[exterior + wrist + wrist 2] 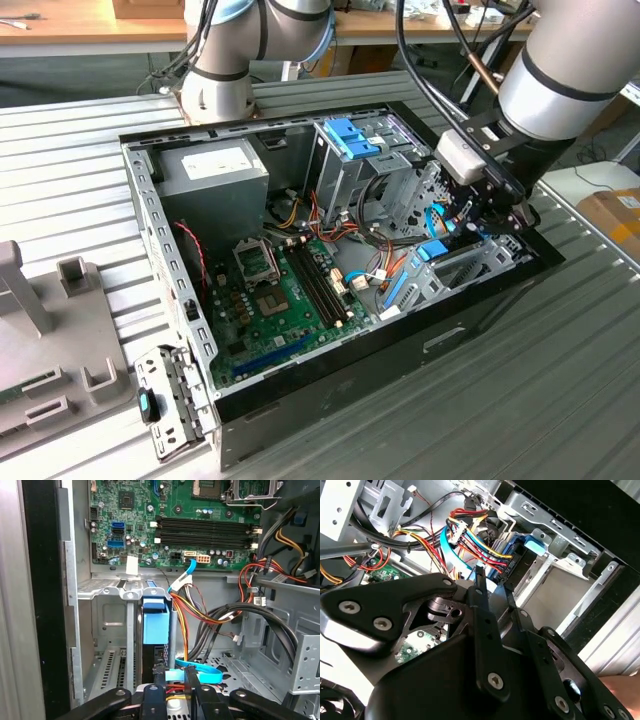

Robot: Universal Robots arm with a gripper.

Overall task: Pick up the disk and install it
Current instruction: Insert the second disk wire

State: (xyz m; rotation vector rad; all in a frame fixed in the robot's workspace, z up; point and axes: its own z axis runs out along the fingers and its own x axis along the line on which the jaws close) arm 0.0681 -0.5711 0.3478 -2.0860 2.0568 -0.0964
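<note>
The disk stands on edge in the drive cage at the case's front corner on the exterior view's right. Its bright blue bracket (pixel 432 250) (pixel 156 620) (pixel 526 547) caps a dark metal body (pixel 150 662). Coloured power wires and a flat blue cable (pixel 197 672) run to its end. My gripper (pixel 490 215) (pixel 174 676) (pixel 494 585) hangs just over the cabled end of the disk. Its two black fingers (pixel 159 676) stand a narrow gap apart, and the blue cable and some power wires show between them. They sit beside the disk body, not around it.
The open black computer case (pixel 460 330) lies on a ribbed metal table. Inside are a green motherboard (pixel 285 300), a power supply (pixel 215 170) and an upper drive cage with a blue latch (pixel 352 138). A grey fixture (pixel 50 340) stands at the exterior view's left. Wire bundles (pixel 220 615) crowd the cage.
</note>
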